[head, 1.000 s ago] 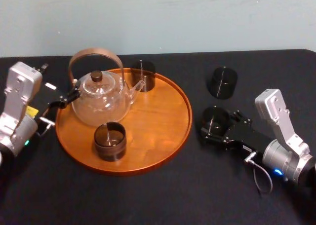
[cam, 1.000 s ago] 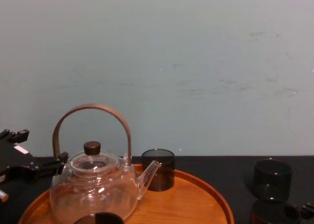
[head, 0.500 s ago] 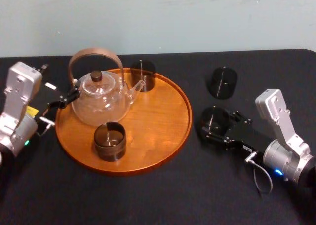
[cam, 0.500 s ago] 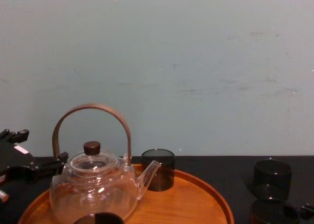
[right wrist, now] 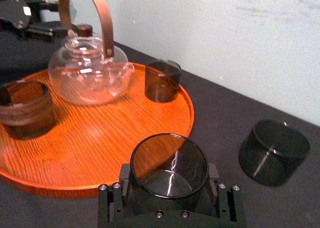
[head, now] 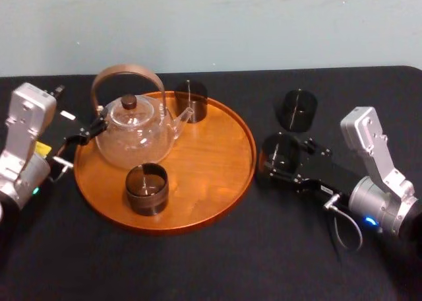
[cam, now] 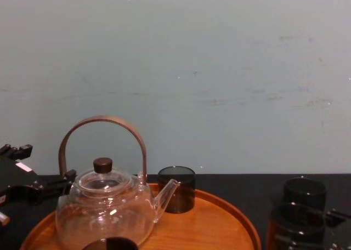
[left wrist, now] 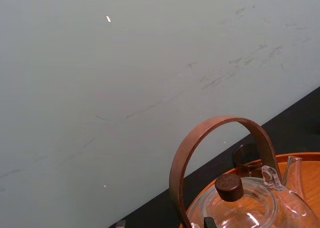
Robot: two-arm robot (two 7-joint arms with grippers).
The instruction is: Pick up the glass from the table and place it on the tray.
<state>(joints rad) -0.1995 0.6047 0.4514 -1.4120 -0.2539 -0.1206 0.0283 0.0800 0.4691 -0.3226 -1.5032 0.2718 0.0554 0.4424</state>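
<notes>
A dark smoky glass [head: 279,152] sits between the fingers of my right gripper [head: 285,161], which is shut on it just right of the tray's rim. In the right wrist view the glass [right wrist: 169,164] fills the jaws, with both fingers against its sides. The chest view shows this glass [cam: 293,220] at the lower right, raised a little off the black table [head: 198,261]. The round orange-brown tray [head: 217,175] lies left of centre. My left gripper [head: 82,137] rests at the tray's left edge, beside the teapot.
On the tray stand a clear glass teapot [head: 134,133] with a brown handle and two dark glasses, one at the front [head: 147,189] and one at the back [head: 190,101]. Another dark glass [head: 296,109] stands on the table behind my right gripper.
My right gripper closed on the glass, then carried it left toward the tray and slightly up. The left arm has stayed put.
</notes>
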